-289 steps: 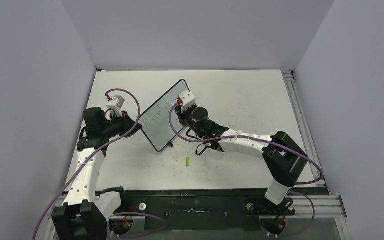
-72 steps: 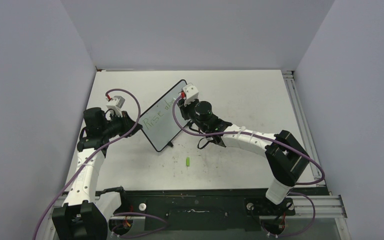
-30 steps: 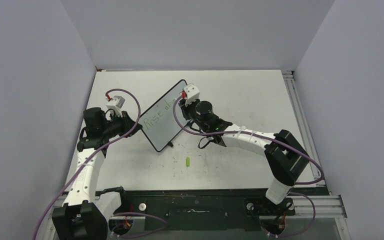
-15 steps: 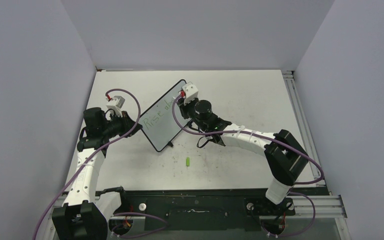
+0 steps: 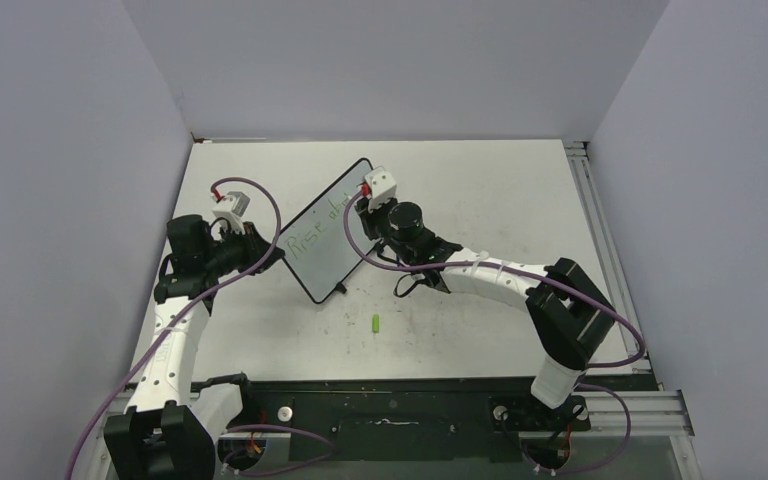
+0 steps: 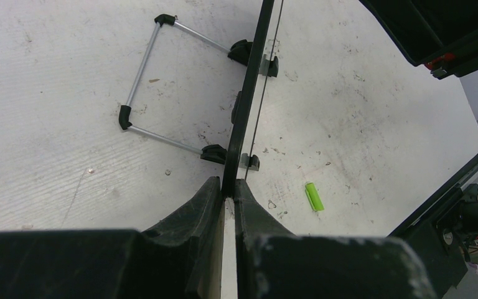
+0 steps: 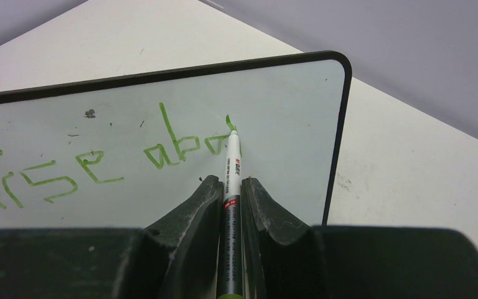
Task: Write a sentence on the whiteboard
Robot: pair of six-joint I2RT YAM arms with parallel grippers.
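Whiteboard [image 5: 325, 230] stands tilted mid-table on a wire stand; it looks thin and light and will likely skid under pen pressure, so brace it at the frame edge, where your left gripper [image 6: 227, 190] is clamped. Right gripper [image 7: 230, 187] is closed on the marker [image 7: 232, 165], tip on the sentence [image 7: 99, 167]. The right frame edge is near, so your open room is below that line.

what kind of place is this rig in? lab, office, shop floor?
Probably a lab robot test cell: plain grey walls box in a scuffed white tabletop, aluminium rails run along its right edge, and a left arm and right arm with purple cables are bolted at the near edge.
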